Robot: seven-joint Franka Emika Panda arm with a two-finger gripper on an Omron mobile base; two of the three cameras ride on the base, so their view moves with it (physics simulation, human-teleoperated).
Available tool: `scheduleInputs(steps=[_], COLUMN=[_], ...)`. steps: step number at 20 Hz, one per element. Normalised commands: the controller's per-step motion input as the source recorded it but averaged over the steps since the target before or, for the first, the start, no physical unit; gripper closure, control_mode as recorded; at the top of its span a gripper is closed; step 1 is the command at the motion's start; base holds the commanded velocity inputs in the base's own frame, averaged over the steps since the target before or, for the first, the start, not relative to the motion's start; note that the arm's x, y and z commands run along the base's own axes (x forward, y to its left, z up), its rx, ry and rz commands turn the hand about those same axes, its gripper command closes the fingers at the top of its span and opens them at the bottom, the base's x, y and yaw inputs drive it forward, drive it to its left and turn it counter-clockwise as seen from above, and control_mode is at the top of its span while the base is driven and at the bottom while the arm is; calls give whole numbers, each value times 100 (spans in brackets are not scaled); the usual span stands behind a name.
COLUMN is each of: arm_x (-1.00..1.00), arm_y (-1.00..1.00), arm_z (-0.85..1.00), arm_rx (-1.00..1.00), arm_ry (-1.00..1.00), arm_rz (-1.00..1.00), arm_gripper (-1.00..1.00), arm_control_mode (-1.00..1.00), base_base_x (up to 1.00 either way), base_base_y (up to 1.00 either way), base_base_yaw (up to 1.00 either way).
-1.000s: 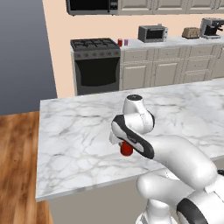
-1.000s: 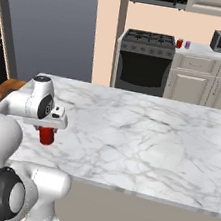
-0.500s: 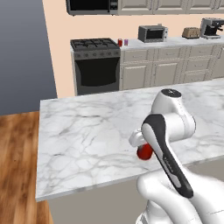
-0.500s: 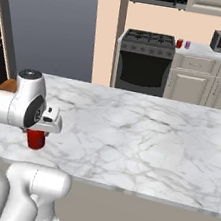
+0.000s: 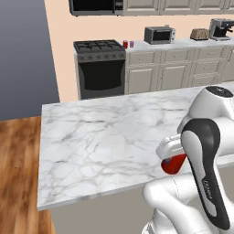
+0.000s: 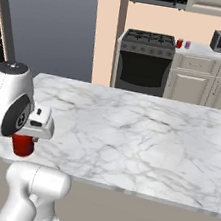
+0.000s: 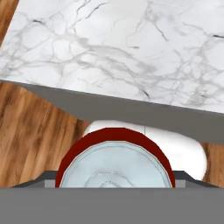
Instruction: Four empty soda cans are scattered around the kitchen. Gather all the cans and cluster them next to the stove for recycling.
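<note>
My gripper [image 5: 172,160] is shut on a red soda can [image 5: 173,165], held just past the near edge of the marble island [image 5: 105,132]. From the right the same red can [image 6: 22,145] hangs below the gripper [image 6: 25,138]. Its silver top [image 7: 114,168] sits close in the hand view, with the island's edge [image 7: 131,111] and wood floor beyond. The dark stove [image 5: 99,49] stands against the back wall. On the counter right of the stove [image 6: 149,38] stand a red can [image 5: 125,44] and a purple can [image 5: 131,44], also seen as red can [image 6: 179,43] and purple can [image 6: 187,44].
A grey toaster oven [image 5: 159,34], a toaster [image 5: 199,34] and a coffee machine [image 5: 220,28] stand on the back counter. A black microwave [image 5: 96,6] hangs above the stove. The island lies between me and the stove. Wood floor [image 5: 18,173] runs along its left.
The arm has swung back with the red can, from above the island's near part to just past its near edge, higher and closer to the base.
</note>
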Motion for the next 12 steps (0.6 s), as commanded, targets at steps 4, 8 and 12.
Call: scheduleInputs(steps=[4, 8, 12], arm_x=[-51, -10, 0], arm_y=[0, 0, 0], arm_z=[17, 0, 0], arm_rx=[0, 0, 0], arm_ry=[3, 0, 0], arm_rz=[0, 0, 0], arm_gripper=[100, 100, 100], arm_control_mode=[-100, -100, -100], base_base_x=[0, 0, 0], base_base_y=[0, 0, 0], base_base_yaw=[0, 0, 0])
